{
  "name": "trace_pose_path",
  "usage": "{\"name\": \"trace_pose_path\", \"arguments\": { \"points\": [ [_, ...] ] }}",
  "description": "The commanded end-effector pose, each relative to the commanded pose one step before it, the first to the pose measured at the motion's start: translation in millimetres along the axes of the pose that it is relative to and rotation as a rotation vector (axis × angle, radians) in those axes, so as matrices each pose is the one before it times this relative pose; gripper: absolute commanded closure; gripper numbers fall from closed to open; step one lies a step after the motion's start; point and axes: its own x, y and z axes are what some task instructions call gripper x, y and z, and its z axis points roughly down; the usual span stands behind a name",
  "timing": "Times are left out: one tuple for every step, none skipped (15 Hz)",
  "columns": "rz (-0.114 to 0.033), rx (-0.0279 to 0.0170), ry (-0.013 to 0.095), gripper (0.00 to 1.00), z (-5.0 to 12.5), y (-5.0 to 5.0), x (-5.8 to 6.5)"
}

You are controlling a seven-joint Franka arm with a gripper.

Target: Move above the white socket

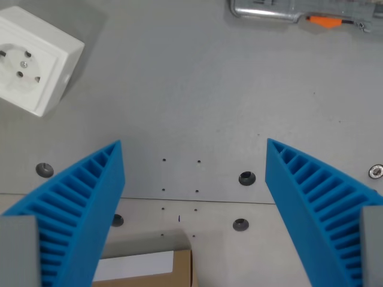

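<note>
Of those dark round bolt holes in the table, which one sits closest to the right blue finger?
The hole just above the seam, immediately beside the right finger. The other three lie lower at, or over by the left finger.

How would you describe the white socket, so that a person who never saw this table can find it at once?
Start from the grey table and go to the wrist view's upper left corner, far from the metal tool with an orange part at the top right. There sits the socket, a white box lying at an angle. Its face has a round recess with two pin holes and a centre screw; nothing else here is white and boxy.
</note>
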Motion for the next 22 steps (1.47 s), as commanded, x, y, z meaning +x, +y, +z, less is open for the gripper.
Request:
{"name": "trace_pose_path", "arguments": {
  "points": [
    [-0.1115, -0.00181, 0.0159, 0.00, 2.40, -4.49, 1.30],
    [-0.0153, -0.00022, 0.0036, 0.00, 1.19, -1.35, 0.38],
    [-0.0169, -0.00040, 0.0042, 0.00, 1.36, -1.51, 0.46],
    [-0.0198, 0.00070, 0.0026, 0.00, 1.54, -1.72, 0.55],
    [-0.0219, 0.00037, 0.0051, 0.00, 1.70, -1.94, 0.65],
    [-0.0209, 0.00025, 0.0049, 0.00, 1.86, -2.19, 0.74],
    [-0.0266, 0.00024, 0.0049, 0.00, 1.97, -2.45, 0.82],
    [-0.0249, 0.00030, 0.0037, 0.00, 2.05, -2.65, 0.86],
    [-0.0314, -0.00021, 0.0026, 0.00, 2.11, -2.82, 0.88],
    [-0.0294, -0.00086, 0.0064, 0.00, 2.14, -2.94, 0.91],
    [-0.0254, -0.00069, 0.0051, 0.00, 2.19, -3.00, 0.97],
    [-0.0280, -0.00067, 0.0052, 0.00, 2.27, -3.08, 1.05],
    [-0.0275, -0.00064, 0.0036, 0.00, 2.38, -3.15, 1.13],
    [-0.0298, -0.00108, 0.0058, 0.00, 2.49, -3.25, 1.23],
    [-0.0269, -0.00149, 0.0055, 0.00, 2.58, -3.32, 1.34],
    [-0.0312, -0.00111, 0.0049, 0.00, 2.70, -3.40, 1.47],
    [-0.0321, -0.00095, 0.0035, 0.00, 2.79, -3.48, 1.60],
    [-0.0272, -0.00163, 0.0057, 0.00, 2.40, -2.90, 1.44],
    [-0.0248, -0.00175, 0.0053, 0.00, 2.45, -2.93, 1.61],
    [-0.0298, -0.00033, 0.0006, 0.00, 2.49, -2.94, 1.77],
    [-0.0293, -0.00030, 0.0017, 0.00, 2.48, -2.94, 2.00],
    [-0.0256, -0.00004, -0.0006, 0.00, 2.48, -2.95, 2.27]
  ]
}}
